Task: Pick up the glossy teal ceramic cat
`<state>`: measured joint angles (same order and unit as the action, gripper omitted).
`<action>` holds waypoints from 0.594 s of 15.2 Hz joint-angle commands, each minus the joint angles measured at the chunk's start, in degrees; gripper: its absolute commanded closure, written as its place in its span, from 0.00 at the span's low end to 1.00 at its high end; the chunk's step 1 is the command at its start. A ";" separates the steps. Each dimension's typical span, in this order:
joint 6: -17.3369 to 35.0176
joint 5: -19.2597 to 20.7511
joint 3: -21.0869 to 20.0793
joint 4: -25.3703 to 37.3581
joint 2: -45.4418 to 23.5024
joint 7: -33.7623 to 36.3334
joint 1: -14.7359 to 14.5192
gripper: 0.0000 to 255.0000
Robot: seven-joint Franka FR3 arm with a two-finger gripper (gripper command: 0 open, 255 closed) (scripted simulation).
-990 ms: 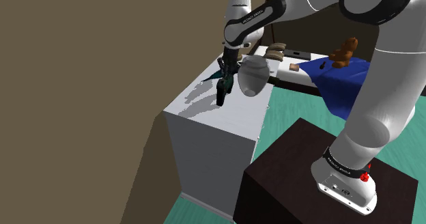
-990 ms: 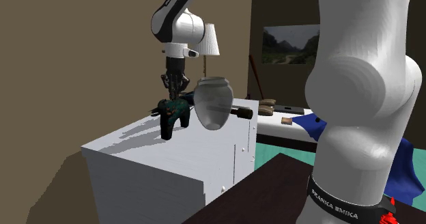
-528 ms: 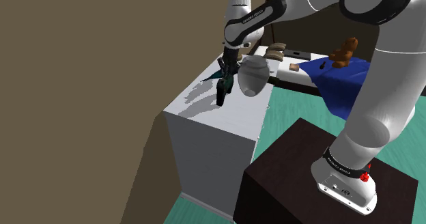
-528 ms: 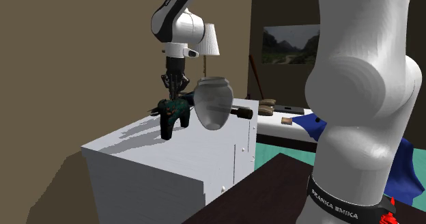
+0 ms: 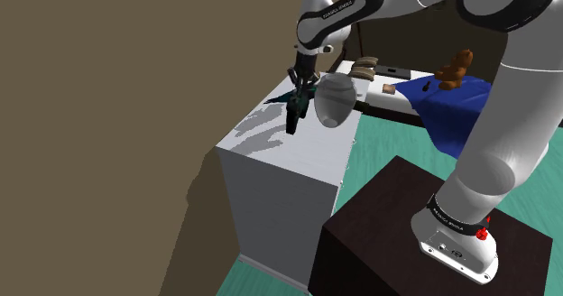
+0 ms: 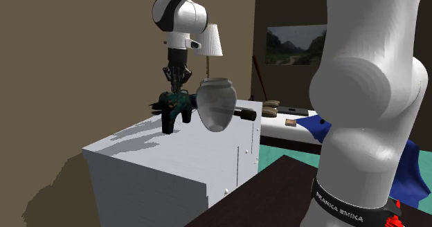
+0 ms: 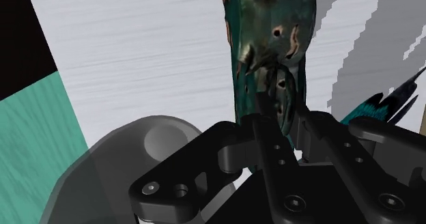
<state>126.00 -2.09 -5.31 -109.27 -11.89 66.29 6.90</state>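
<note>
The teal cat (image 6: 174, 104) has risen off the white cabinet (image 6: 173, 158), fingers (image 7: 272, 142) clasping it, grey vase (image 6: 217, 105) beside

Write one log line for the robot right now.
phase: lift | fingers: shut on teal cat | place: over white cabinet, beside grey vase
</note>
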 commanded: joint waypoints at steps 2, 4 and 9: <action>-2.11 -0.04 -0.03 1.22 1.01 0.11 -0.01 1.00; -3.52 -0.06 -0.04 2.12 1.53 0.15 0.00 1.00; -5.76 -0.09 -0.04 3.62 2.26 0.21 0.02 1.00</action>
